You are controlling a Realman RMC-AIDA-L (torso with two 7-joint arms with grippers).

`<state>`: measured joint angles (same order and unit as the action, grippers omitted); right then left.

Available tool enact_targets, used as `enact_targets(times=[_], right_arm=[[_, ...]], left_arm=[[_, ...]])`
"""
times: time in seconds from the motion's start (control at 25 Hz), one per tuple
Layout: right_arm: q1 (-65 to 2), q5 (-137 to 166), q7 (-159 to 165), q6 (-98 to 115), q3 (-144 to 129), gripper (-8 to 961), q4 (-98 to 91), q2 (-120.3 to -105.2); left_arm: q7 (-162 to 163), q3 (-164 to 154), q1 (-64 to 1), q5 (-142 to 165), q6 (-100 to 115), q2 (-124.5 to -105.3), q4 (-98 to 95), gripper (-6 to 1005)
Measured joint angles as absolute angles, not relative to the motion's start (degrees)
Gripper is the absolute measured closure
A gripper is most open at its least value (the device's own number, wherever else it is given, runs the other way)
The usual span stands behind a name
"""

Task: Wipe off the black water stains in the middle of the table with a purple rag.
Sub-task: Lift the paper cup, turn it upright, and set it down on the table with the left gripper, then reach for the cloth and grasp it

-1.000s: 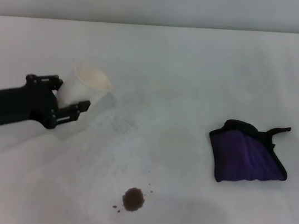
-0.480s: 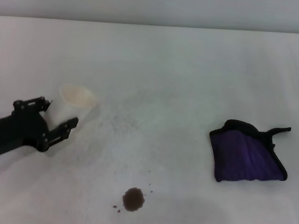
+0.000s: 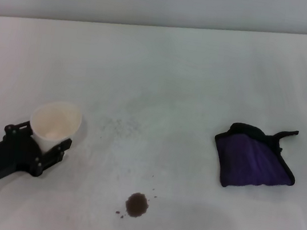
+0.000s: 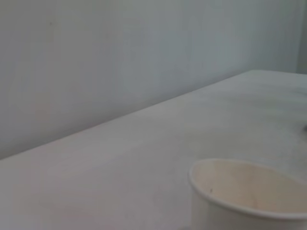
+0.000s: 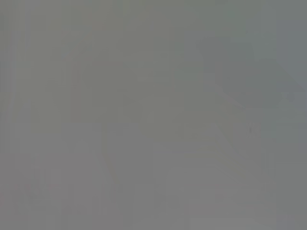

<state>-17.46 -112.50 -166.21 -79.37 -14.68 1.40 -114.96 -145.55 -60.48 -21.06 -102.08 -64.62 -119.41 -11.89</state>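
The black water stain [image 3: 137,204] is a small round dark blot with tiny specks beside it, near the front middle of the white table [image 3: 192,86]. The purple rag [image 3: 253,160] lies crumpled at the right, its black tail pointing away to the right. My left gripper [image 3: 42,144] is at the front left, shut on a white paper cup [image 3: 54,124], which it holds upright; the cup also shows in the left wrist view [image 4: 249,194]. My right gripper is out of view; the right wrist view shows only flat grey.
A pale wall [image 3: 159,0] runs along the table's far edge. Faint grey speckling [image 3: 120,124] marks the tabletop between the cup and the rag.
My left gripper has drawn back toward the front left with the paper cup in it. The rag and the stain have not moved.
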Motion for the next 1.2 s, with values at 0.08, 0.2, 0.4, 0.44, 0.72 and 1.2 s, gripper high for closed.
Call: enact_targets(times=[0.08,0.2,0.4,0.44,0.72,1.2], right_arm=[[-17.4,-112.5,-166.2,-79.3,-14.7,541,1.4,-114.96],[-17.4,-112.5,-166.2,-79.1,-14.7,542,1.4,-114.96],[-17.2,-112.5,-166.2,-79.0,-14.7,541,1.4,-114.96],[-17.2,-112.5,-166.2,-79.1,-14.7,541,1.4,-114.96],[-16.4,-112.5,-166.2,-79.7,-14.8,539,1.0,-114.91],[-15.9,-112.5,-165.0,-84.8,-14.7,536,0.6,-114.87]], left_arm=[[-145.8,-60.4,-20.2,-102.3,-65.1,-119.43,-12.0,456],[-146.2,-60.5,-19.1,-103.2,-65.7,-119.44,-12.2,452],[-149.4,-60.4,-18.5,-103.7,-66.2,-119.44,-11.7,447],[-149.9,-60.4,-18.4,-103.7,-66.2,-119.44,-11.6,379],[-150.8,-60.3,-17.1,-104.9,-67.7,-119.43,-11.5,107],[-154.0,-60.2,-9.6,-111.7,-72.6,-119.30,-11.5,106]])
